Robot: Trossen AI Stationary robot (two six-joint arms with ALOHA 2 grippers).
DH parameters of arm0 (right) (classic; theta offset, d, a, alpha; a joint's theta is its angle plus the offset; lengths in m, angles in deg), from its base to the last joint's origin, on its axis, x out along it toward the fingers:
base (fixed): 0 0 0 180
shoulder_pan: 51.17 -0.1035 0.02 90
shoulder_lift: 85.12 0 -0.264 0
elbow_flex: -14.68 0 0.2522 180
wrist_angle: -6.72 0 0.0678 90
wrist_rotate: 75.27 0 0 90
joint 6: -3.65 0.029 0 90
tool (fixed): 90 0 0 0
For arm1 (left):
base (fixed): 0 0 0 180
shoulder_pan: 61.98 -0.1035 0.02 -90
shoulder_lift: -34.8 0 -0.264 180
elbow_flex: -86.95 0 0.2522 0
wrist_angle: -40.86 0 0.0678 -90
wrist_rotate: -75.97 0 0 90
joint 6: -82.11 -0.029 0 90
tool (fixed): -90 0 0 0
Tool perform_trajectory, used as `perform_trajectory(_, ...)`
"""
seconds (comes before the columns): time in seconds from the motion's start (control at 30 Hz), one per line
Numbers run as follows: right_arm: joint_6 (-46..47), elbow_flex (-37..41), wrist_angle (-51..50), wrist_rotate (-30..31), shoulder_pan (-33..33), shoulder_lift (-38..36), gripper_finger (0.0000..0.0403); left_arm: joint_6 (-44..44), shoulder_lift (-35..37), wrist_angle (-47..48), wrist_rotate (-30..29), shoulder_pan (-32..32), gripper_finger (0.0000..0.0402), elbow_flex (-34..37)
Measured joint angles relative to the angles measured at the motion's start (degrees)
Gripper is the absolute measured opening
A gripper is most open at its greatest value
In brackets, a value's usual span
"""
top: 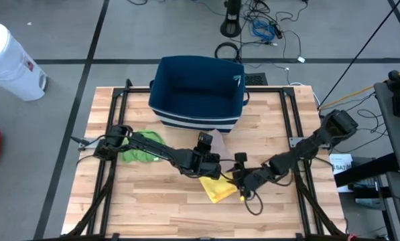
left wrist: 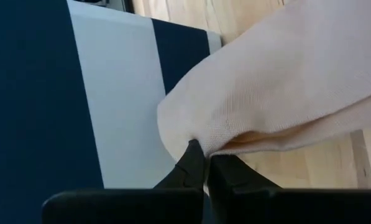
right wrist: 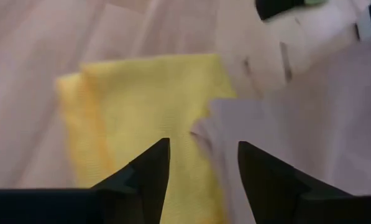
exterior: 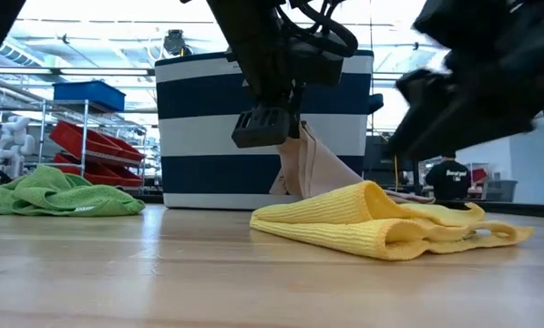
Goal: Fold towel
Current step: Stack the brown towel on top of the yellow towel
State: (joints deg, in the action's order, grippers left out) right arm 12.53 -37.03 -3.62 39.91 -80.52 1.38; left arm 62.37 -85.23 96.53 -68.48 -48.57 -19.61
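Note:
A yellow towel (top: 218, 189) lies folded on the wooden table near its middle; the low view shows its stacked layers (exterior: 381, 223). A pale beige towel (exterior: 315, 169) hangs in front of the blue-and-white striped basket (top: 198, 90). My left gripper (exterior: 270, 128) is shut on that towel's top. My right gripper (right wrist: 204, 155) stands open above the table. The yellow towel (right wrist: 148, 106) and the beige towel (right wrist: 297, 130) lie ahead of its fingers, and it touches neither. A green towel (top: 143, 147) lies bunched at the left. My left gripper pinches a bunched fold of the beige towel (left wrist: 201, 138) between its two fingertips. The fingers slant down toward the basket's near wall. The cloth hangs slack below the hold, and its lower part runs down to the table behind the yellow towel (exterior: 344, 178).
The basket stands at the table's far middle, right behind the left gripper. A black frame (top: 119, 100) runs around the tabletop. Bare wood (top: 153, 207) lies near the front edge. A white bin (top: 9, 60) and cables sit on the floor beyond the table.

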Motion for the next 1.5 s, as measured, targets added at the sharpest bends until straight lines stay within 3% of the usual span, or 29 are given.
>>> perform_trajectory(0.3, -1.2, 0.0, 3.3, -4.2, 5.7, 6.2, 0.0163, 0.4, 0.0, 0.0, 2.9, 0.1, 0.0001, 0.0)
perform_trajectory(0.6, -2.1, 0.0, 8.2, -3.2, 7.6, 9.4, 0.0137, 1.4, 0.0, 0.0, 4.6, 0.4, 0.0001, 0.0)
perform_trajectory(0.77, -2.5, 0.0, 8.5, -1.2, 8.0, 9.4, 0.0091, 1.3, 0.0, 0.1, 4.7, 0.7, 0.0001, 0.0)
perform_trajectory(0.9, -3.8, 0.0, 8.4, 0.8, 8.0, 9.4, 0.0020, 1.3, 0.0, 0.1, 4.7, 0.6, 0.0001, 0.0)
perform_trajectory(1.2, -5.7, 0.0, 8.7, 4.9, 3.2, 4.8, 0.0002, 1.0, 0.0, 1.4, 0.5, 1.7, 0.0001, 0.0)
perform_trajectory(1.5, -6.5, 0.0, 8.7, 4.8, -4.9, -0.3, 0.0001, 1.9, 3.8, 1.9, -2.9, 3.6, 0.0001, 0.0)
